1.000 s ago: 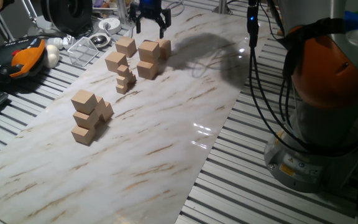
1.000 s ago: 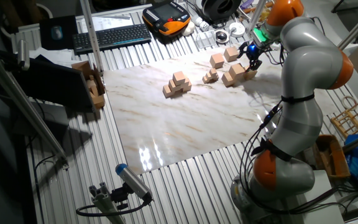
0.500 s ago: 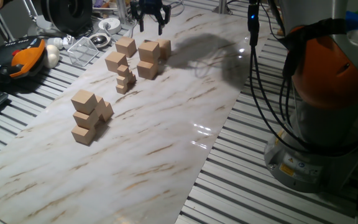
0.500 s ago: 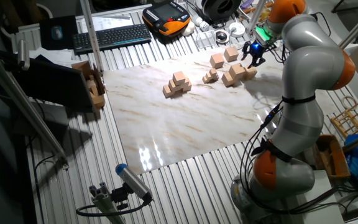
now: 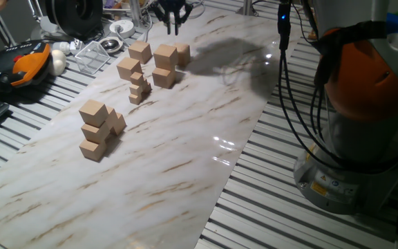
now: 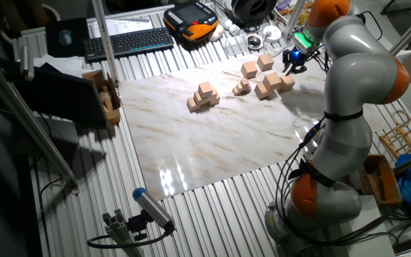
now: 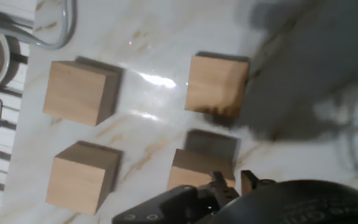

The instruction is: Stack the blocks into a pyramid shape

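Four blocks show from above in the hand view, spread on the marbled worktop (image 7: 135, 37): one at upper left (image 7: 79, 92), one at lower left (image 7: 82, 176), one at upper right (image 7: 216, 84) and one low in the middle (image 7: 201, 169), partly behind the dark body of the hand. In one fixed view the end effector (image 5: 171, 10) hangs above the far end of the worktop, above and apart from the cluster of blocks; its fingers look drawn close together with nothing between them, though it is small and dark and I cannot tell for sure. Below it, one block sits on top of another (image 5: 164, 66), with a single block (image 5: 182, 52) just behind and two more (image 5: 134, 59) to the left. A few much smaller cubes (image 5: 139, 88) lie piled in front of these. Nearer the camera stands the pyramid shape (image 5: 99, 129), a stepped pile with one cube on top, well apart from the cluster. The other fixed view shows the pyramid (image 6: 203, 96) towards the middle of the worktop and the end effector (image 6: 295, 61) over the blocks at the far edge
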`<state>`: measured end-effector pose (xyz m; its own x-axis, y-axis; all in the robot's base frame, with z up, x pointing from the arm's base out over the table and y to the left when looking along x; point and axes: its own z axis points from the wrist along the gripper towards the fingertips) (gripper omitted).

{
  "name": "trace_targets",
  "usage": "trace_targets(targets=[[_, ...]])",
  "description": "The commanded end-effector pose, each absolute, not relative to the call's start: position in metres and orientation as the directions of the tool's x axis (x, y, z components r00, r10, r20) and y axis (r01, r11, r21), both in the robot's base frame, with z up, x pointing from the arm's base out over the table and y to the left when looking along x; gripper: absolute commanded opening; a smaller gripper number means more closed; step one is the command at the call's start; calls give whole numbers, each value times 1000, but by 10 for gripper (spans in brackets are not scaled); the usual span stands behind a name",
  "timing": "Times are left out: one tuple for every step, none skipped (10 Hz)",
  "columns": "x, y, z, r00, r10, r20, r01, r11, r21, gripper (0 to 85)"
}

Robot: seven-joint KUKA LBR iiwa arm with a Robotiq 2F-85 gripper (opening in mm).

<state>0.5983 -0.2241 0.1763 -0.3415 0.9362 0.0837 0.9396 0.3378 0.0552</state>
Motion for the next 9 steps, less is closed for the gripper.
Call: trace_targets(targets=[[597, -228, 175, -435, 899, 53, 900, 432, 63, 0], [596, -232, 173, -489, 871, 46, 872, 486, 63, 0], [595, -236, 170, -547, 836, 40, 837, 545, 48, 0], [594, -240, 168, -585, 810, 47, 811, 583, 45, 0], [593, -244, 165, -601, 797, 54, 799, 599, 48, 0], [592, -246, 161, -580, 813, 56, 815, 578, 46, 0], [594, -248, 159, -465, 882, 70, 885, 465, 15, 0], [593, -250, 157, -345, 934, 90, 938, 347, -9, 0], [587, -255, 154, -272, 960, 74, 962, 273, -15, 0]])
